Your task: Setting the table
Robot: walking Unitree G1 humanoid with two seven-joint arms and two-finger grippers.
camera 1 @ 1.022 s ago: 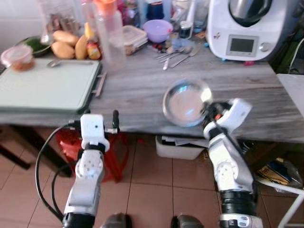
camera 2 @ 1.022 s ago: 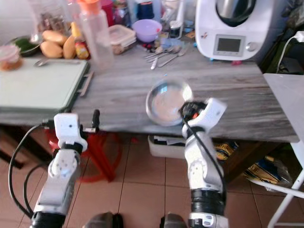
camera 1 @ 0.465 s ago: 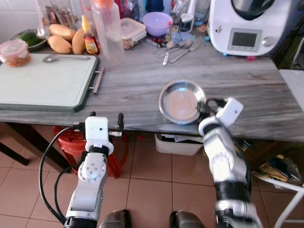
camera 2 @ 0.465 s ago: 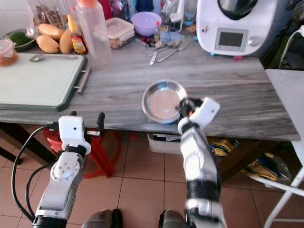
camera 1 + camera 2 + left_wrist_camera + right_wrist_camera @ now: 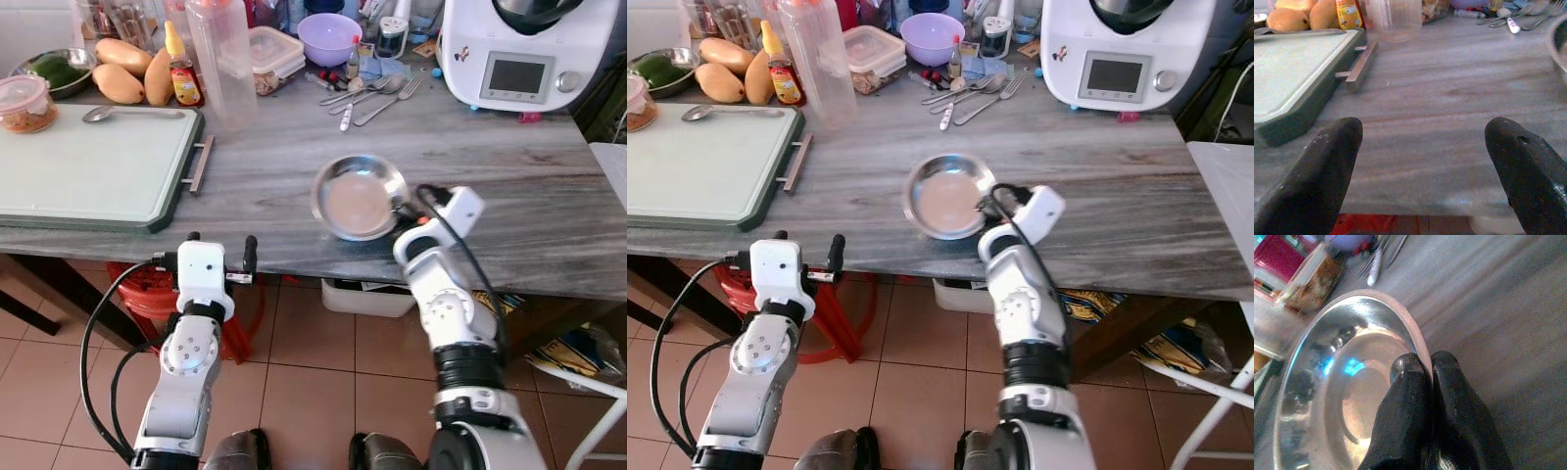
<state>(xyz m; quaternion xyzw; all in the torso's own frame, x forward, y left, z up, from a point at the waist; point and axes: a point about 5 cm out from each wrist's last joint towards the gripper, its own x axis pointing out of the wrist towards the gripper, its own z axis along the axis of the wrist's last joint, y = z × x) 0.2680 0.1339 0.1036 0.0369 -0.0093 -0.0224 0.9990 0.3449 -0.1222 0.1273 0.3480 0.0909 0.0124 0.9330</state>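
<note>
A round steel bowl [image 5: 355,196] sits near the front edge of the grey wooden table [image 5: 509,186]. My right gripper [image 5: 1422,374] is shut on the steel bowl's rim, one finger inside and one outside, at the bowl's right side [image 5: 404,206]. My left gripper [image 5: 1422,147] is open, held low at the table's front edge left of the bowl [image 5: 217,257], with nothing between its fingers. Spoons and forks [image 5: 370,93] lie in a loose pile at the back of the table.
A green cutting board [image 5: 88,166] with a spoon [image 5: 108,114] covers the left side. Behind stand a clear plastic jug [image 5: 223,59], sauce bottle [image 5: 182,73], mangoes [image 5: 122,78], purple bowl [image 5: 328,34] and a white kitchen machine [image 5: 519,49]. A red stool [image 5: 147,299] stands under the table.
The camera has shifted as I moved. The right gripper has slid the steel bowl leftward and a little farther onto the table. The left gripper stays open at the table edge.
</note>
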